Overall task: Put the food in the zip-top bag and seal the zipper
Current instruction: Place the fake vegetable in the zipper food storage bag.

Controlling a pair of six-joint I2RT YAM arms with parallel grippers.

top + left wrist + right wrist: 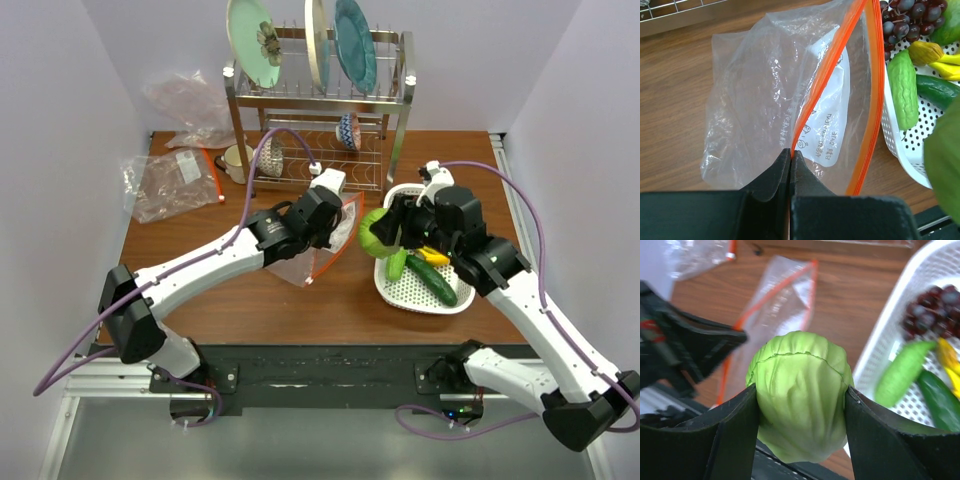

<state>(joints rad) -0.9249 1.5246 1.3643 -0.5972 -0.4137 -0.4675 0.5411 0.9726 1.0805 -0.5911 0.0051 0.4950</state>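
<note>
Zip-top bag (755, 100): clear, on the counter (675, 100), mouth gaping; left gripper (791, 156) jaws pinched shut on its orange-red zipper (832, 65). Cabbage (800, 365): clamped between right gripper (801, 392) jaws, aloft between bag and white basket (905, 150) of cucumbers (903, 90), bananas (935, 55), grapes (910, 20).

The desk (680, 90) is brown wood-grain with a low sheen. The zip-top bag (755, 100) is thin, clear, glossy plastic film, creased throughout; its zipper (879, 100) is smooth orange-red plastic. The cabbage (800, 395) is matt green plastic with moulded veins. The basket (910, 145) is white perforated plastic. The dish rack (320, 97) is bright polished metal wire.
</note>
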